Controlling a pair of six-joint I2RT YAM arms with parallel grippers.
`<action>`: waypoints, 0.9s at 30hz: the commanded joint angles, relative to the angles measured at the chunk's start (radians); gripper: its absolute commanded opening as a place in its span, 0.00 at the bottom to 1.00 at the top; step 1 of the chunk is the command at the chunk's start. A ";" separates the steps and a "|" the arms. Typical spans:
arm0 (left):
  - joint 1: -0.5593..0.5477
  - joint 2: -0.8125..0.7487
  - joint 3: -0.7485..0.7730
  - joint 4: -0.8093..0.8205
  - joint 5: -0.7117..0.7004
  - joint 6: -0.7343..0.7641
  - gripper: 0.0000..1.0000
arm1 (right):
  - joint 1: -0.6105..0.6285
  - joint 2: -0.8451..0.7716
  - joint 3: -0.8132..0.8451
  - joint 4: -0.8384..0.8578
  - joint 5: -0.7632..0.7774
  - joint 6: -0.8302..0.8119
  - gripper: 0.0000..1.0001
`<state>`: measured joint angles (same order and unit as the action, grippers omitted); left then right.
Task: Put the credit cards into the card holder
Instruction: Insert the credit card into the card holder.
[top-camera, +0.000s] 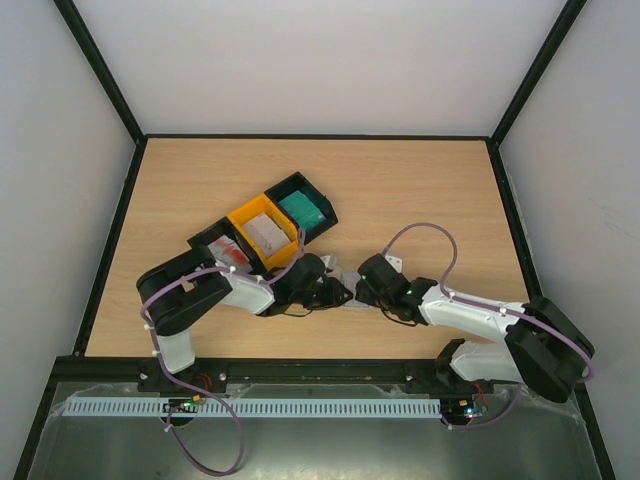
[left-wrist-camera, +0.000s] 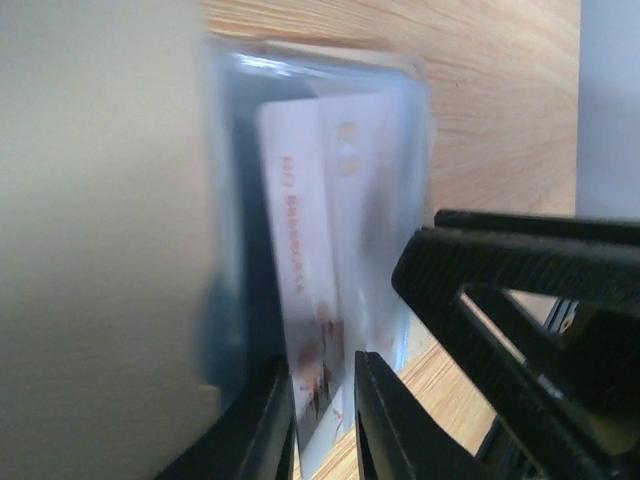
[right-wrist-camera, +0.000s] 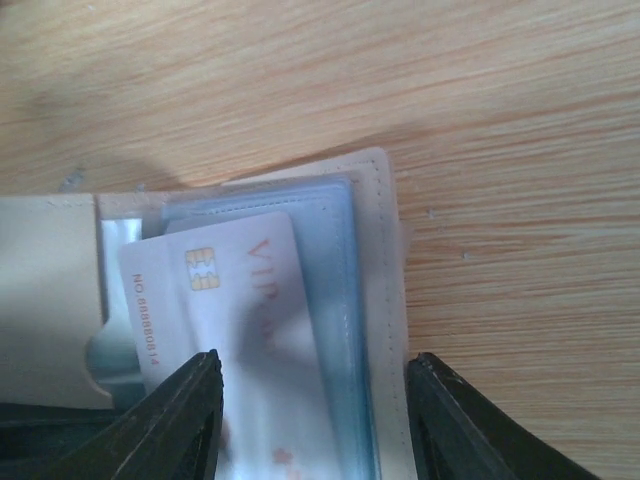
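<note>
A pale credit card (right-wrist-camera: 235, 300) with gold chip and red lettering, lying face up at the blue-grey clear sleeves of the card holder (right-wrist-camera: 386, 250); hard to tell how far slid in. Beige holder opened flat on the wooden table (top-camera: 420, 190), toward the near edge, directly between the two arm tips. Straddled at one end by the right gripper (right-wrist-camera: 315, 360): jaws about half open, one finger over the card's lower part, the other just beside the holder's stitched beige rim, nothing clamped. Met from the opposite side by the left gripper (left-wrist-camera: 318, 365): fingers close together with the card's red-printed end between them, only slivers of gap showing; impossible to say whether pinching or loose. Further out, behind the left arm's wrist, a slanting row of three trays touching one another: near black tray (top-camera: 200, 240) with red-and-white cards (top-camera: 228, 252), yellow tray (top-camera: 243, 216) with pale cards (top-camera: 265, 232), far black tray (top-camera: 290, 182) with teal cards (top-camera: 303, 210).
</note>
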<state>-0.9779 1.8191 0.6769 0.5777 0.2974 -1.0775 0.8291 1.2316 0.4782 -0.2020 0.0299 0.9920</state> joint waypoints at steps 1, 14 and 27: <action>-0.011 -0.047 0.016 -0.124 0.018 0.063 0.24 | -0.007 -0.042 0.006 -0.008 0.047 -0.004 0.49; -0.014 -0.145 0.030 -0.278 -0.005 0.045 0.56 | -0.009 -0.058 0.013 -0.056 0.064 -0.018 0.50; -0.014 -0.115 0.154 -0.434 -0.089 0.122 0.42 | -0.009 -0.081 -0.002 -0.041 0.039 -0.026 0.45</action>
<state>-0.9863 1.6836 0.7696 0.2119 0.2432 -0.9974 0.8238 1.1645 0.4782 -0.2344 0.0586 0.9714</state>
